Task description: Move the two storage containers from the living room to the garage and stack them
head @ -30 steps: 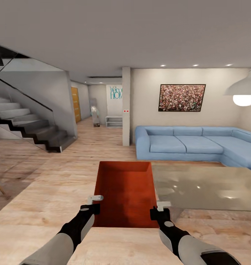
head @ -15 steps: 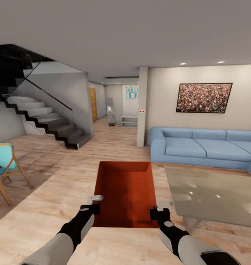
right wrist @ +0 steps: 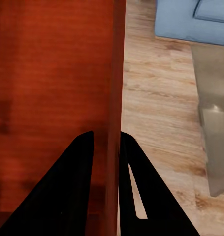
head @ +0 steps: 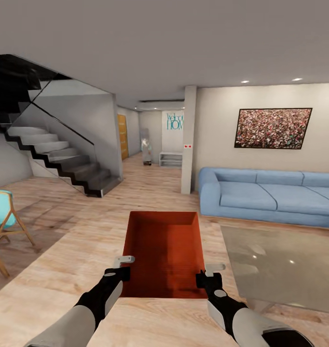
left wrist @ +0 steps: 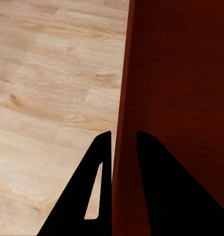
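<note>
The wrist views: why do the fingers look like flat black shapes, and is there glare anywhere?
In the left wrist view the fingers render as unlit black silhouettes straddling the storage container wall; the right wrist view shows the same with its fingers. In the head view, the glass table carries soft glints from the ceiling spotlights.

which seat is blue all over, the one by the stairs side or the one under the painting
The long sofa under the painting. It is light blue throughout, while the chair on the staircase side pairs a turquoise seat with a bare wooden frame.
</note>
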Motion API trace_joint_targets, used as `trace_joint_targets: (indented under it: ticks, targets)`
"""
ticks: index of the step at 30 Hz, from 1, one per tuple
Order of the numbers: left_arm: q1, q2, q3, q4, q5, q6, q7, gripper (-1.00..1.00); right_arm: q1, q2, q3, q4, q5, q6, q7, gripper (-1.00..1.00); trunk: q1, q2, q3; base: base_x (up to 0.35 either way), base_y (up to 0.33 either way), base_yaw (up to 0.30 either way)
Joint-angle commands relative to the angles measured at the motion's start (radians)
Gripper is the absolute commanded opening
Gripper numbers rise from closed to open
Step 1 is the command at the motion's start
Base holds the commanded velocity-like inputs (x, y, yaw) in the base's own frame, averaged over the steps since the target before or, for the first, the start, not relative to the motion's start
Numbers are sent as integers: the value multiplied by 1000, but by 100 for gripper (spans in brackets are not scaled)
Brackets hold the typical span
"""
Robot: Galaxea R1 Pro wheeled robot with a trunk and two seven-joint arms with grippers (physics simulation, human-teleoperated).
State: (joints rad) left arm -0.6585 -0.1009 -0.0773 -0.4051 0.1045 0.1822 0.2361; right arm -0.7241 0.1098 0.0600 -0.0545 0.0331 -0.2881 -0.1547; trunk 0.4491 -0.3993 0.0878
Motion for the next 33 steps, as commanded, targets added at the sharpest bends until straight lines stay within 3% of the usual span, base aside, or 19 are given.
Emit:
trace_joint_targets:
  ticks: [1, 25, 33]
  targets:
    - [0, 1, 13, -4, -19, -63, 28, -100, 0, 1, -55, 1, 13, 1, 11, -100, 1, -1, 0, 321, 0, 0]
    - [-1, 1, 14, -4, -19, -63, 28, -100, 0, 1, -55, 1, 13, 1, 11, -100, 1, -1, 0, 321, 0, 0]
    - [-1, 1, 14, -4, -19, -63, 28, -100, 0, 1, -55, 1, 13, 1, 11, -100, 1, -1, 0, 321, 0, 194]
